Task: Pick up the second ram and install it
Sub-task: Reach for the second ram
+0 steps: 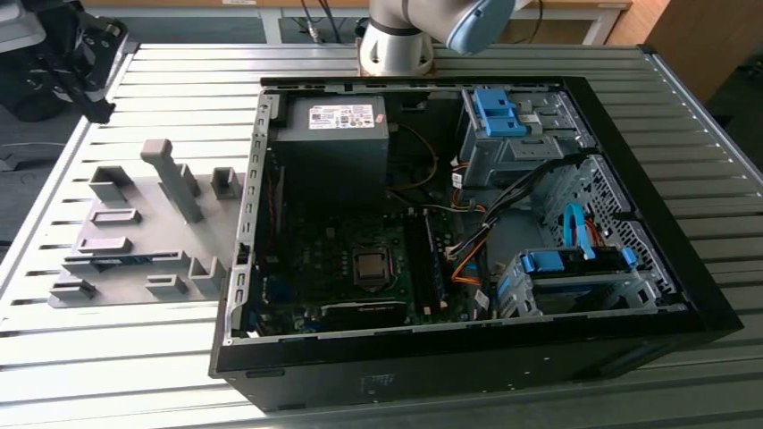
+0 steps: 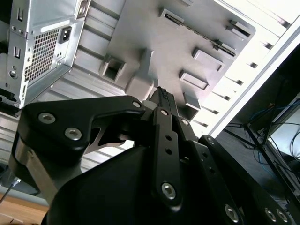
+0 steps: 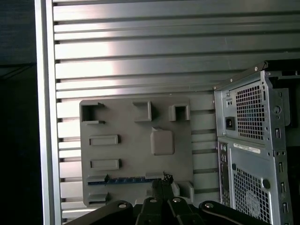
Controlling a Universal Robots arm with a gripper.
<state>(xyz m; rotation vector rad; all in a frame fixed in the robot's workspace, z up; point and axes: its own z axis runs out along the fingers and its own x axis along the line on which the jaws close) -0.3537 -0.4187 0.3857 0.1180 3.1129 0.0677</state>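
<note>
Looks like a robotics lab or workshop. A robot arm base (image 1: 398,40) stands at the edge of a slatted aluminium table (image 1: 179,375), which carries an open computer case (image 1: 477,380) and a grey fixture plate (image 1: 155,214). A wooden desk (image 1: 573,16) and loose cables (image 2: 276,136) lie beyond.

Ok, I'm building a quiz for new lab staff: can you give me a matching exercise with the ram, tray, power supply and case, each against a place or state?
Things:
1. ram
2. tray
3. power supply
4. case

Places or states:
A. open, its insides showing
B. on the table, beside the case at the exterior view's left
C. in a slot of the tray
D. inside the case, white label on top

Pairs: 1-C, 2-B, 3-D, 4-A
</note>
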